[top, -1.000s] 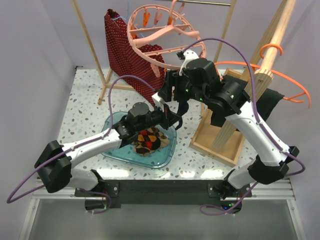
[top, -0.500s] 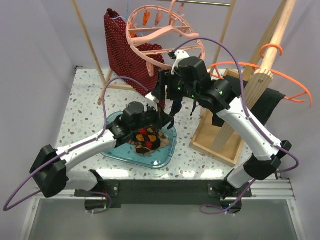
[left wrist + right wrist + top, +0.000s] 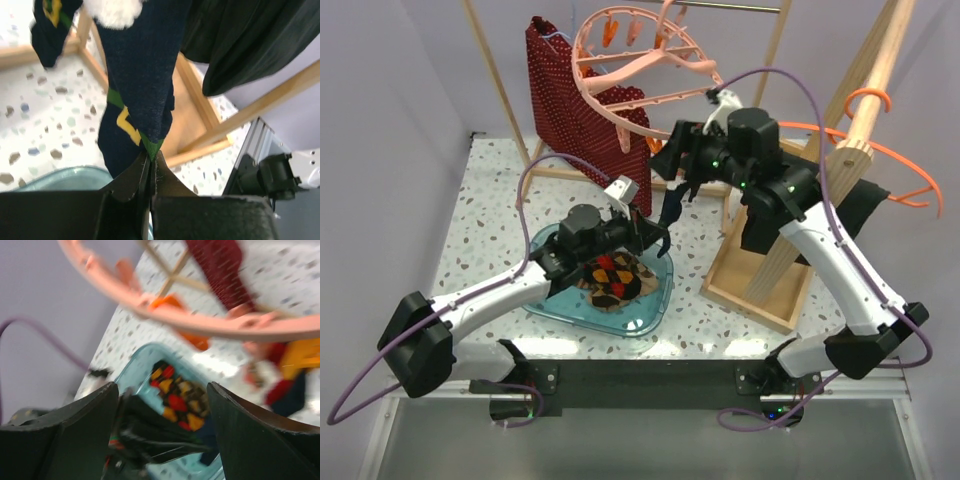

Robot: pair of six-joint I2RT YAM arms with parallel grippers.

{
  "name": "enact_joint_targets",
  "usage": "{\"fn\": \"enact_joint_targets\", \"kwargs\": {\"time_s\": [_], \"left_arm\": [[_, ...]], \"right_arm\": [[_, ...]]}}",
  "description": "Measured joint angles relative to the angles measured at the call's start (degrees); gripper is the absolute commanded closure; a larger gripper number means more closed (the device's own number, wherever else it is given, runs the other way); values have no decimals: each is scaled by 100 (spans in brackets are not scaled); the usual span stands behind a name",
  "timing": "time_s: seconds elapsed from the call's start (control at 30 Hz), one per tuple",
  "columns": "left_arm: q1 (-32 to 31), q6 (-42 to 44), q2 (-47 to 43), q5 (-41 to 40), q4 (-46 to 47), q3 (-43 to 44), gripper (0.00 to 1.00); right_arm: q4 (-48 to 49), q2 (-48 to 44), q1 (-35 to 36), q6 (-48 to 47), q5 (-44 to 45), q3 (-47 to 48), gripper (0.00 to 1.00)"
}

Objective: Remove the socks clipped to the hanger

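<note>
Currently left gripper (image 3: pixel 150 159) pinches the lower part of a knit navy sock (image 3: pixel 142 75) dangling under the round pink plastic hanger (image 3: pixel 210 326), mid-frame, arm stretched forward; right gripper (image 3: pixel 162 390) spread wide beside it.

Blue tray (image 3: pixel 642 316) on speckled table (image 3: pixel 488 198)

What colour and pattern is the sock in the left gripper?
The sock is dark navy with a green band and yellow zigzag; best in left wrist view.
</note>
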Motion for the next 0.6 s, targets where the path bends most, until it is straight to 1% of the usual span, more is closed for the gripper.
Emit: {"fn": "enact_joint_targets", "kwargs": {"time_s": [0.1, 0.17, 0.23, 0.3, 0.5, 0.6], "left_arm": [[79, -52, -20, -11, 387, 0, 100], [107, -92, -37, -17, 529, 0, 100], [109, -101, -61, -17, 581, 0, 100], [109, -101, -103, -17, 579, 0, 100], [109, -98, -358, -22, 560, -4, 100], [109, -98, -518, -26, 501, -11, 100]], "right_arm": [[31, -63, -505, -52, 323, 131, 21], [28, -94, -621, -70, 466, 177, 21], [-4, -140, -608, -76, 566, 199, 21], [-114, -166, -566, -136, 743, 262, 24], [-695, -157, -542, -511, 1810, 675, 29], [-824, -129, -549, -699, 2142, 826, 30]]}}
